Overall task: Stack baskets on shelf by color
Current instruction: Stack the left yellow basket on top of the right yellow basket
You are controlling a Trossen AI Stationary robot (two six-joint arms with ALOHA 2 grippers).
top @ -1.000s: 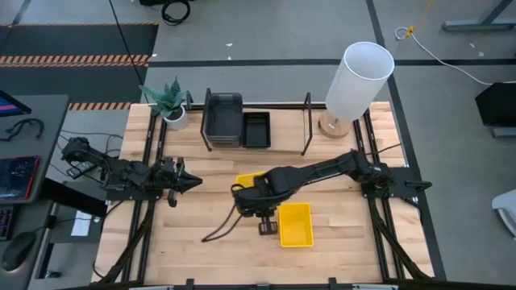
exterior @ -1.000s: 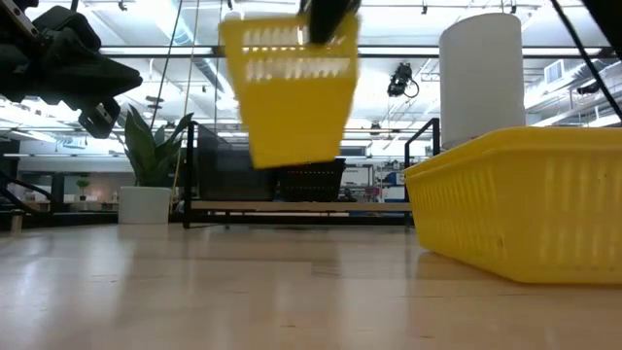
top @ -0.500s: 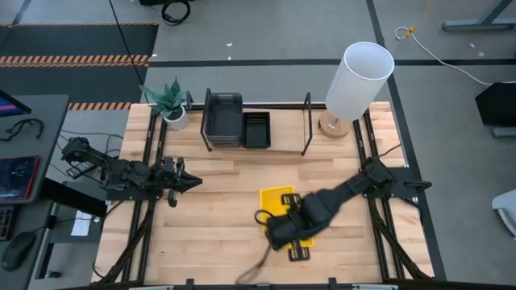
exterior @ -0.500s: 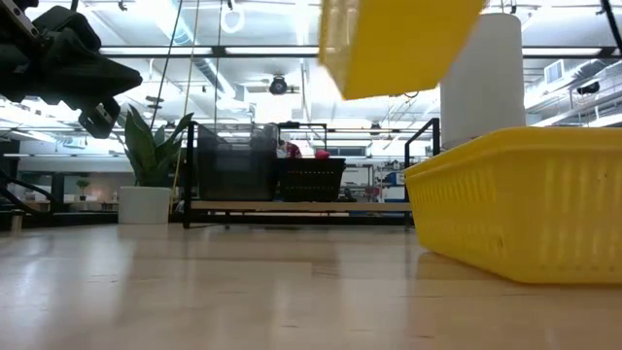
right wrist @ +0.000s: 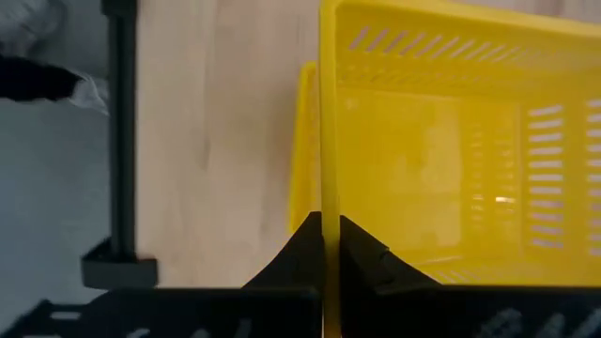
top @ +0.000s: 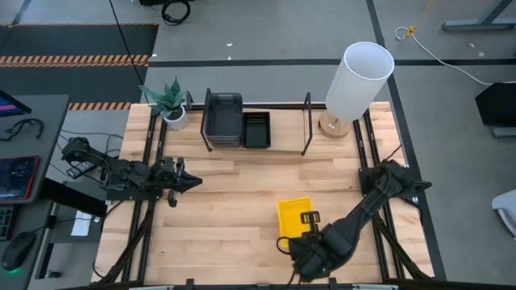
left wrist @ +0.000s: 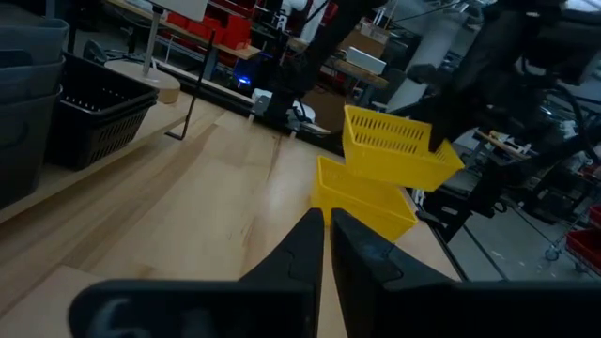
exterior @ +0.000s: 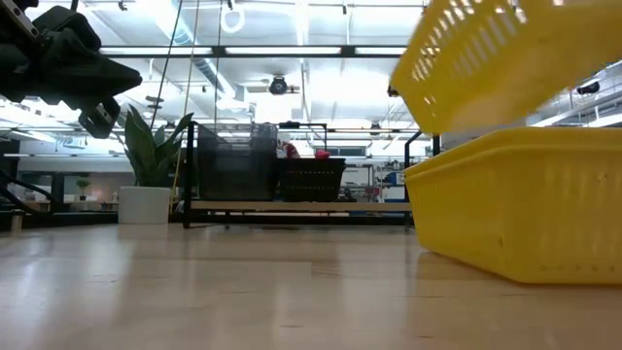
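From above I see the shelf (top: 278, 150) at the far middle of the bench (top: 210, 209), with a stack of baskets (top: 222, 119) on its left part and a smaller basket (top: 257, 130) just right of it. A plant (top: 169, 103) stands left of the shelf, a lamp (top: 355, 84) right of it. My left gripper (top: 192, 182) hovers at the left. Near the front, right of centre, my right gripper (top: 307, 217) pinches the rim of one lifted basket (exterior: 496, 53) above another basket (exterior: 525, 209) resting on the bench.
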